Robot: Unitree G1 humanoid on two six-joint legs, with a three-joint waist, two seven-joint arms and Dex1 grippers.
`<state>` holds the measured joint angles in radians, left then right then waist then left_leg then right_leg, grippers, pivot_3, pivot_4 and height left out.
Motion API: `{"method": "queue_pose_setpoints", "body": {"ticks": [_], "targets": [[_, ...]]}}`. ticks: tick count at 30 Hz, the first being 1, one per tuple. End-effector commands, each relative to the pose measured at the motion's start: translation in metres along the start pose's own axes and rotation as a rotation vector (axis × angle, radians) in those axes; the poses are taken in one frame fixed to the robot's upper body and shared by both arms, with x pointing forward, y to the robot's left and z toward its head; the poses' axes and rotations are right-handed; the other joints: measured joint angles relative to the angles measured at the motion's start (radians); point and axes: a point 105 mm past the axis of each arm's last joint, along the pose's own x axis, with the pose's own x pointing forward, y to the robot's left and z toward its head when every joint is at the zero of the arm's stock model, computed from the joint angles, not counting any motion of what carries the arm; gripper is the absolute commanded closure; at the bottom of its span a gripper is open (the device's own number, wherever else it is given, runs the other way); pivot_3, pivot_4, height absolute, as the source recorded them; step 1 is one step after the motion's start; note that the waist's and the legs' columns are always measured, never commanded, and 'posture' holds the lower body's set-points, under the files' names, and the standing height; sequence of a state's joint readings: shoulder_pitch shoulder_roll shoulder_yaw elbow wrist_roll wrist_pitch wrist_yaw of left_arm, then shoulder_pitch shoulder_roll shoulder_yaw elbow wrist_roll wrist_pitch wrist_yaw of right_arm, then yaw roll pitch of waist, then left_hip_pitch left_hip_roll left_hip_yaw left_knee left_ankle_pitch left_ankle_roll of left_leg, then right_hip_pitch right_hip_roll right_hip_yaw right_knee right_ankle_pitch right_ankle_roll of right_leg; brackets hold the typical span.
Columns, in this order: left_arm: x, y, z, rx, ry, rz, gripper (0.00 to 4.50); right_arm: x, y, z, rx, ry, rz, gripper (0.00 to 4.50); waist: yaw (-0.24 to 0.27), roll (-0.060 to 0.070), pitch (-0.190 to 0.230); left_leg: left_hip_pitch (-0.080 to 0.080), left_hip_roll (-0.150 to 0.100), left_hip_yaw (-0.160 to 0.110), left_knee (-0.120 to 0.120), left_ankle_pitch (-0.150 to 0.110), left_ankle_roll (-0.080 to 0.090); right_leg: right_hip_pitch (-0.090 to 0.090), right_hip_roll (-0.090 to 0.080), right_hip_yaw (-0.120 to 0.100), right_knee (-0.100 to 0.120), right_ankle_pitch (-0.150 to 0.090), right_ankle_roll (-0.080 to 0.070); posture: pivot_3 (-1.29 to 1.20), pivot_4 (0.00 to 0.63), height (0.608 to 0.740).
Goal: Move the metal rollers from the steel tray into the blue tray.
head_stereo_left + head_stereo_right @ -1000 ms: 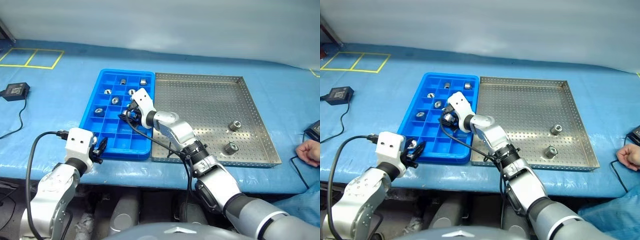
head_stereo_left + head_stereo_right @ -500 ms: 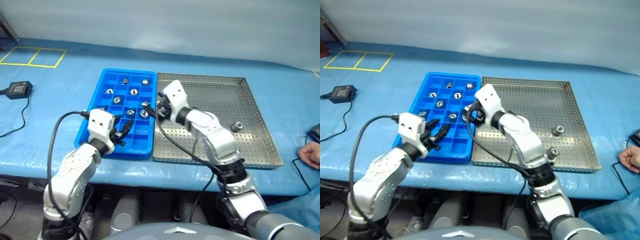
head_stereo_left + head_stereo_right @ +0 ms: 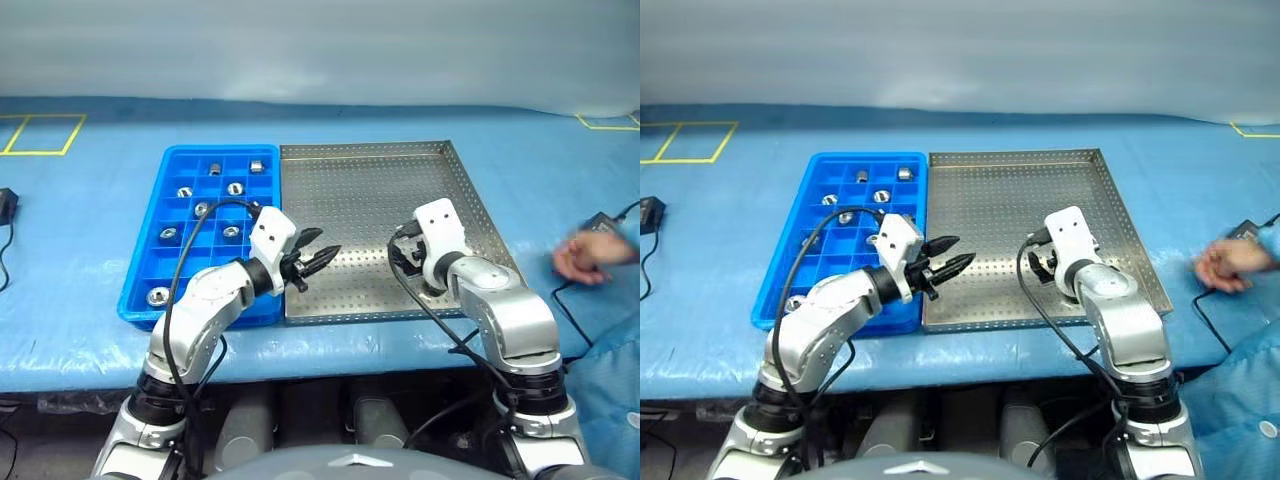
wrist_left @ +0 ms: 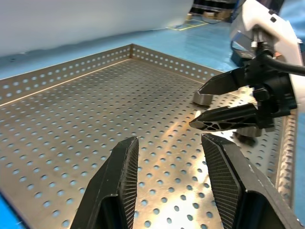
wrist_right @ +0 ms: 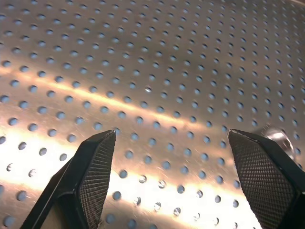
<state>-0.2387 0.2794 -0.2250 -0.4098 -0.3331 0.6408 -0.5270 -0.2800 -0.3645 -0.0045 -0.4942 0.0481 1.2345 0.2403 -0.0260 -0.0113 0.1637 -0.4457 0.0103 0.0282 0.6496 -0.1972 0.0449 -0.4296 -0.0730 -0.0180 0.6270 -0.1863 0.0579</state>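
Left gripper spread, nothing between fingers, poking level over near-left part of steel tray, just past edge of blue tray. Right gripper spread wide and empty, angled down over near-right part of steel tray, fingers facing left gripper across bare perforated floor. Seen from left wrist: right gripper hanging in front of two metal rollers still on steel tray floor near its right rim, second one partly hidden behind black fingers. From right wrist: one roller peeking beside finger, not pinched.

Blue tray left of steel tray, long sides touching. Seven or so rollers already in its compartments: two in far row, others scattered in middle rows, one in near-left corner compartment. Left arm and its black cable crossing over near-right compartments, hiding what lies there.

Around: blue table cover, yellow tape outline at far left and far right. Dark box at left edge. Person's hand resting on cover right of steel tray, blue sleeve beside it, black cable close by.
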Motion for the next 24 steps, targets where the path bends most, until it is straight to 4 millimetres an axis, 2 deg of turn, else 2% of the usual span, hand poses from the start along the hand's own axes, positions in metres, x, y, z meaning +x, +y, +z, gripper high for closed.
{"method": "queue_pose_setpoints", "body": {"ticks": [1, 7, 15, 23, 24], "targets": [[0.004, -0.007, 0.001, 0.013, -0.019, -0.038, 2.22, -0.015, -0.026, -0.001, 0.026, 0.006, -0.118, 0.53, -0.004, 0.000, 0.000, 0.000, 0.000, 0.000, 0.000, 0.000, 0.000, 0.000, 0.000, 0.000, 0.000, 0.000, 0.000, -0.11, 0.150, 0.740], [0.003, -0.005, -0.004, 0.000, -0.012, -0.019, 2.22, -0.023, -0.024, -0.016, 0.092, 0.070, -0.085, 0.53, -0.016, 0.000, 0.000, 0.000, 0.001, 0.001, 0.001, 0.000, 0.000, 0.000, 0.000, 0.001, 0.001, 0.000, 0.001, -0.12, 0.150, 0.740], [0.001, -0.002, -0.008, -0.003, 0.004, 0.010, 2.22, -0.018, -0.006, -0.029, 0.203, 0.126, -0.002, 0.53, -0.016, 0.000, 0.000, 0.000, 0.001, 0.001, 0.001, 0.000, 0.000, 0.000, 0.000, 0.002, 0.001, 0.001, 0.001, -0.10, 0.150, 0.740], [-0.002, 0.002, -0.010, 0.001, 0.012, 0.036, 2.22, -0.012, -0.008, -0.040, 0.296, 0.172, -0.022, 0.53, -0.012, 0.000, 0.000, 0.000, 0.001, 0.001, 0.001, 0.000, 0.000, 0.000, 0.000, 0.002, 0.001, 0.001, 0.001, -0.09, 0.150, 0.740], [-0.002, 0.002, -0.010, 0.002, 0.013, 0.037, 2.22, -0.011, -0.008, -0.040, 0.302, 0.174, -0.025, 0.71, -0.012, 0.000, 0.000, 0.000, 0.001, 0.001, 0.001, 0.000, 0.000, 0.000, 0.000, 0.002, 0.001, 0.001, 0.001, -0.08, 0.150, 0.740]]}}
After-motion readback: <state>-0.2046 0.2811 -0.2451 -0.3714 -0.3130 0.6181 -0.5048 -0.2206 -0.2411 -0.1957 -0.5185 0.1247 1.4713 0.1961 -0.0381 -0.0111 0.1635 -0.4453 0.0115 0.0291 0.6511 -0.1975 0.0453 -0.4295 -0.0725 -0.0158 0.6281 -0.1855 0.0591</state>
